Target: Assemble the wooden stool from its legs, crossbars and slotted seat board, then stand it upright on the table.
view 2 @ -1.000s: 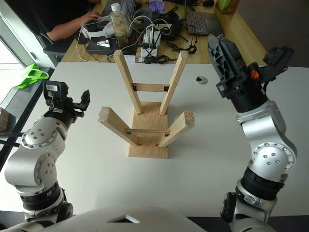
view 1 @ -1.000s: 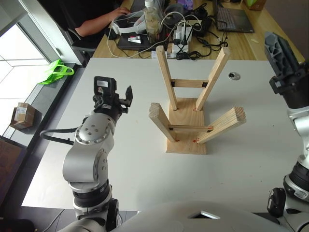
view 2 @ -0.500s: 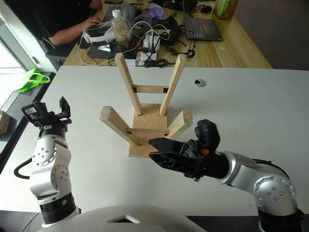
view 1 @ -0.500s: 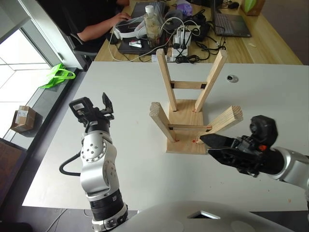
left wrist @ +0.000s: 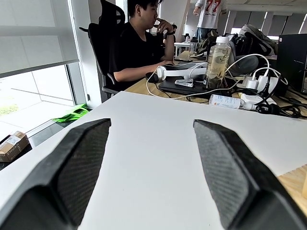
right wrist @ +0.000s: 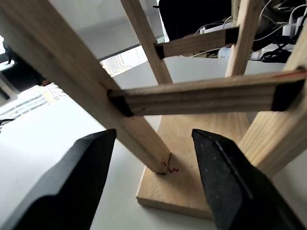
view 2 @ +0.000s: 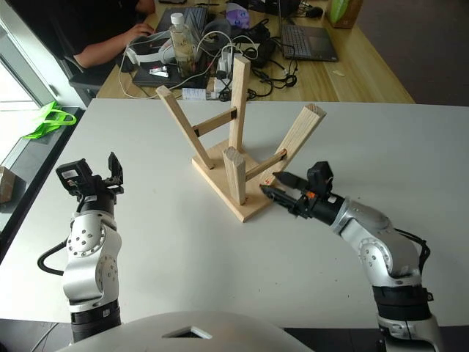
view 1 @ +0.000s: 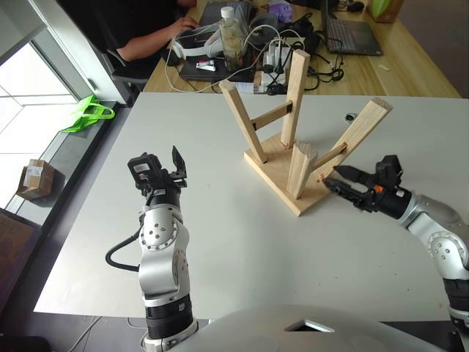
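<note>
R grip (view 2: 275, 185) part open, empty | stool leg (right wrist: 96, 91) just ahead | clamp it low nr seat board (view 2: 249, 207), flip slow | your L grip (left wrist: 152, 124) open, empty, well apart.

Bright daylight comes in from the window (left wrist: 33, 88) on the left, and the white table (view 1: 220, 242) shines with only soft shadows.

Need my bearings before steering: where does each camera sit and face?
Eye views: head, looking forward and down on the table; both arms show.
Left wrist view: left wrist, facing across the table to the desk; open left gripper.
Right wrist view: right wrist, close on the stool; open right gripper.
Shared: eye and right wrist views, the stool.
</note>
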